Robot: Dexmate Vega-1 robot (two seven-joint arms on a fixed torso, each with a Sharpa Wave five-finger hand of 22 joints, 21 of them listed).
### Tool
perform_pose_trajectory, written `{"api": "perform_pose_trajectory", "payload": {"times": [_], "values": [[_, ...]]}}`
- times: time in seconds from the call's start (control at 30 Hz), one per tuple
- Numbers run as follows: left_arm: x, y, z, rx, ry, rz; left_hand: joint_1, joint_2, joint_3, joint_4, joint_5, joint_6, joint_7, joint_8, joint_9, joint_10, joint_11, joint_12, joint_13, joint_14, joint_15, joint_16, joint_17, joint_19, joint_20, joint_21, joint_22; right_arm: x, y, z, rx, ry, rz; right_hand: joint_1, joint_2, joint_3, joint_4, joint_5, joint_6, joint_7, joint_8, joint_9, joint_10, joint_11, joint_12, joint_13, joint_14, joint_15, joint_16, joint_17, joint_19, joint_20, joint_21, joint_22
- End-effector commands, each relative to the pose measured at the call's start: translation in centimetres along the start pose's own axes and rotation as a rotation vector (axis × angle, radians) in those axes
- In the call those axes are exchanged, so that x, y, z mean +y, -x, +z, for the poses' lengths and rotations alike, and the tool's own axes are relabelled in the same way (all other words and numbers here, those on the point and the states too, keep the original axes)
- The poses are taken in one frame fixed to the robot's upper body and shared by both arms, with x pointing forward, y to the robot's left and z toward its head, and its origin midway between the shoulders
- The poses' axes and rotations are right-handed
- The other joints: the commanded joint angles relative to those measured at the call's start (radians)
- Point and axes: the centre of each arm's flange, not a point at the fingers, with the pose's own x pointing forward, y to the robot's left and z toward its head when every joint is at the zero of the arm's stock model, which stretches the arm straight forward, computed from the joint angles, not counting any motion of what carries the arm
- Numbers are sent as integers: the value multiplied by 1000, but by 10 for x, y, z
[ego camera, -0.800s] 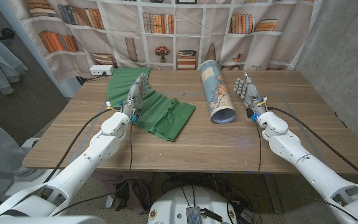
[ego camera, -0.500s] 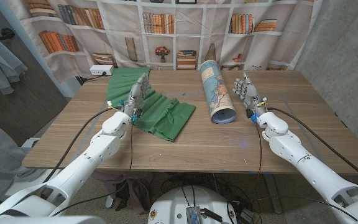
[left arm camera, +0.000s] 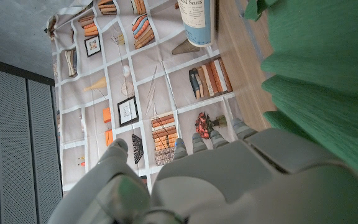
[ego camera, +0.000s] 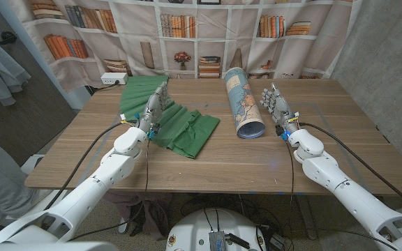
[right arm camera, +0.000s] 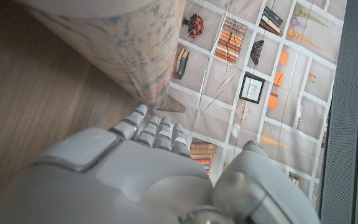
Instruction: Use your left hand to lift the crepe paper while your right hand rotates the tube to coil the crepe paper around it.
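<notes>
Green crepe paper [ego camera: 167, 115] lies crumpled on the table's left half and spreads toward the middle; in the left wrist view the crepe paper [left arm camera: 328, 81] runs beside my hand. A cardboard tube [ego camera: 243, 103] printed with a blue map lies on its side right of the middle, its open end toward me. My left hand [ego camera: 153, 106] stands over the paper's left part, fingers straight and apart, holding nothing. To the right of the tube my right hand [ego camera: 278, 104] stands upright with fingers spread, a small gap between them. The tube [right arm camera: 114, 37] shows close by in the right wrist view.
The wooden table [ego camera: 222, 157] has bare wood at its front and right. A white power strip [ego camera: 113, 79] sits at the back left corner. A bookshelf-print curtain [ego camera: 187, 35] hangs behind the table.
My right hand has shifted slightly left, nearer the tube. The left hand has shifted slightly right; the paper and the tube stay as they were.
</notes>
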Motion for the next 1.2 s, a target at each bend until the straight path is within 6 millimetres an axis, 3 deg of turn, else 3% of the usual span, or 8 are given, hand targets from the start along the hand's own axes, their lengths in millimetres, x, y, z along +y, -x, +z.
{"api": "perform_pose_trajectory", "payload": {"times": [0.03,0.5,0.7,0.77,0.8,0.97,1.1,1.2], "values": [[-11,11,8,-38,-39,-51,2,-3,3,1,5,-9,-2,-2,2,-4,2,3,2,-30,8,4,3,-5,3,2,4,5,21,6,-37,53,-1,18,-2,3,-12,-1,-8,4,7,2,-5,2,9,4,-12,4,1,1,-6,-3,1,3],[-15,24,9,-21,-72,-37,4,-6,1,-1,4,-5,3,-1,1,-10,6,0,2,-42,16,2,3,-17,14,-1,5,-6,42,13,-73,153,7,62,-10,14,-45,-4,-21,0,9,2,-19,-2,8,4,-36,5,-1,1,-18,-1,2,2],[-19,22,7,-11,-64,-37,5,-6,1,-2,4,-6,4,-2,1,-12,6,0,2,-43,18,2,3,-18,14,-1,5,-4,49,23,-86,226,17,106,-13,27,-77,-6,-19,9,15,3,-15,20,12,4,-30,36,5,1,-14,-3,7,2],[-20,21,8,-11,-78,-47,6,-6,1,-3,4,-6,5,-2,1,-11,7,0,2,-43,19,2,3,-17,14,0,5,-3,51,27,-83,273,26,164,-20,43,-120,-9,-23,11,17,3,-11,21,17,3,36,95,24,0,48,30,26,1],[-20,20,8,-11,-85,-52,6,-6,1,-3,4,-6,5,-2,1,-11,7,0,2,-42,19,3,3,-17,14,0,5,-2,52,29,-83,298,29,173,-22,44,-127,-10,-21,12,18,3,-10,18,17,3,56,102,26,-1,76,46,34,1],[-22,20,6,3,-84,-55,7,-5,2,-4,4,-9,6,-3,1,-10,9,0,2,-43,20,3,3,-16,15,1,5,2,60,34,-76,363,35,183,-24,45,-135,-12,-40,22,9,4,-7,39,17,2,23,51,6,-1,74,25,24,1],[-24,20,4,22,-80,-69,8,-5,2,-4,3,-10,6,-4,1,-10,8,0,2,-45,22,2,3,-16,15,1,5,5,67,38,-68,422,81,190,-19,48,-138,-12,-92,0,-3,5,-46,-14,5,3,17,59,6,0,75,34,20,1],[-24,22,3,26,-92,-72,9,-5,2,-5,3,-9,6,-4,1,-10,10,0,2,-46,23,2,3,-17,16,1,5,3,73,44,-76,512,96,193,-16,48,-139,-12,-104,2,-1,6,-48,-14,7,4,-14,21,-2,1,58,25,11,2]]}}
